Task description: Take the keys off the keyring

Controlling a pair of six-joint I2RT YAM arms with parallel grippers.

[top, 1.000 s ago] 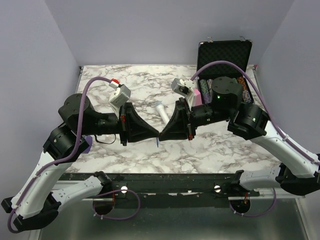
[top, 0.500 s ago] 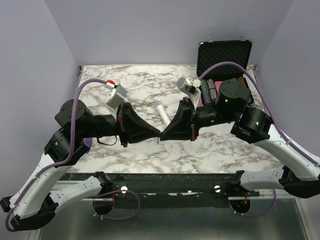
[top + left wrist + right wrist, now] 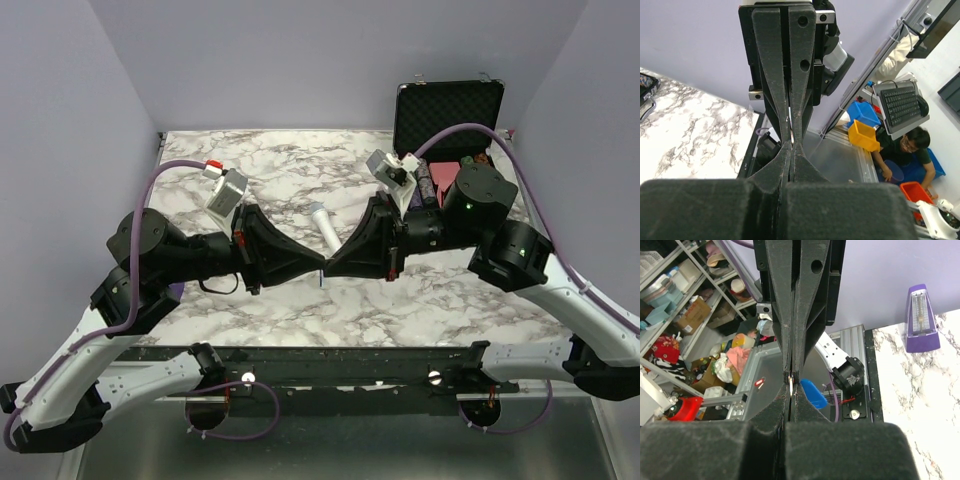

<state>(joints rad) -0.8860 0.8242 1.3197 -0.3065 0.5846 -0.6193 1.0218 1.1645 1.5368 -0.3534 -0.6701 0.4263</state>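
keyring (image 3: 790,134) sits pinched between shut left claw (image 3: 318,262) and right claw (image 3: 331,266), key (image 3: 320,283) hanging downward.

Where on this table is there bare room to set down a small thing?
Free: the far marble top between the microphone and the back wall; the near strip before the left gripper and right gripper. Crowded: the centre around them, and the far right corner by the case.

One high behind, two wrist views close, opposed — jaws shared
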